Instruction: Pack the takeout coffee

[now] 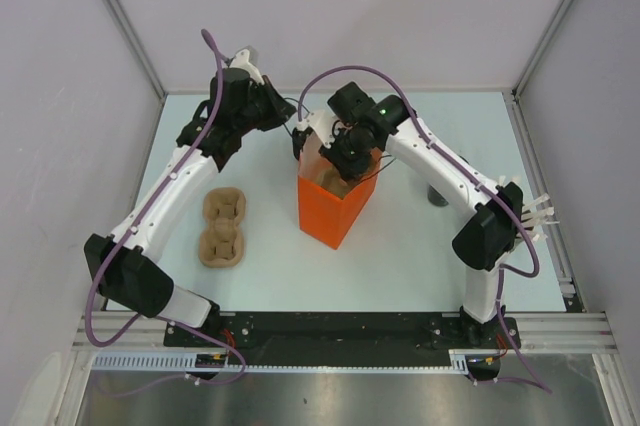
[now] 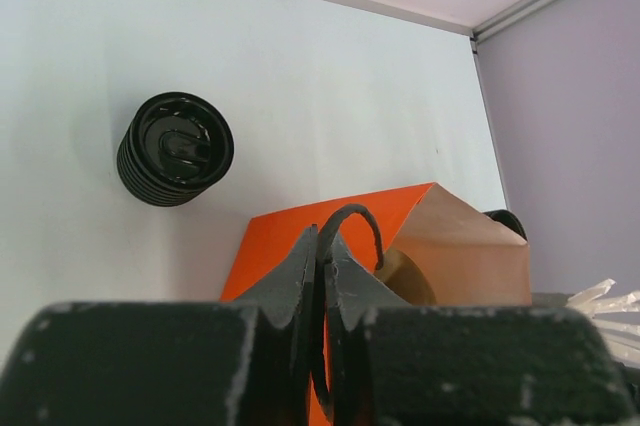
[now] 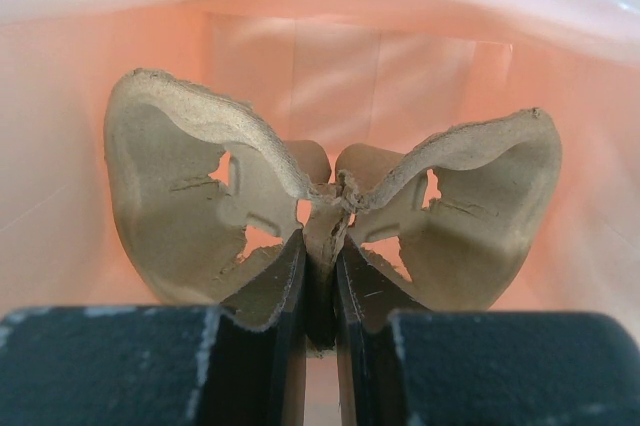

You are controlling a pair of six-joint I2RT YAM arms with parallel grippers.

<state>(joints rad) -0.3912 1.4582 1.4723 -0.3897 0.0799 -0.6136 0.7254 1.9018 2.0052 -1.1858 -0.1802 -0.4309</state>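
Judging from how things lie, packing is only partly done: the right jaws, pinching the middle rib of a pulp cup tray, hold it down inside the orange bag, and the left jaws are pressed together on the bag's black cord handle, apparently to steady its mouth. The takeout coffee is not yet packed: it sits on the desk to the right of the left jaws, well apart from the bag, and no cup shows in the tray.
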